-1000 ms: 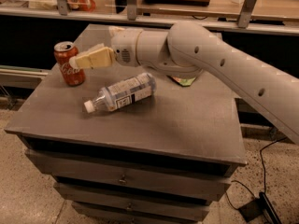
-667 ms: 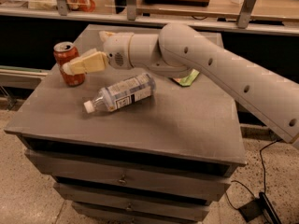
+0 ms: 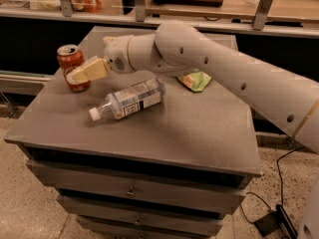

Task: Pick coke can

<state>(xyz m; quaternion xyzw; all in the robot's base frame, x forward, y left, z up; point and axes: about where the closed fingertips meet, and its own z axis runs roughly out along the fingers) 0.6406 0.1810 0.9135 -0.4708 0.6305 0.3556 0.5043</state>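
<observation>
We are holding the end effector [image 3: 88,71] at the upright coke can [image 3: 70,59], the table's [image 3: 174,133] ten o'clock, for side-grasping (grip: we cannot tell)

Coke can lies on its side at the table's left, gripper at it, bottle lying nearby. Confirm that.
Wrong in one point: the camera view shows the coke can standing upright, not on its side. It is at the left of the table, the gripper is at it, and the bottle lies nearby.
</observation>
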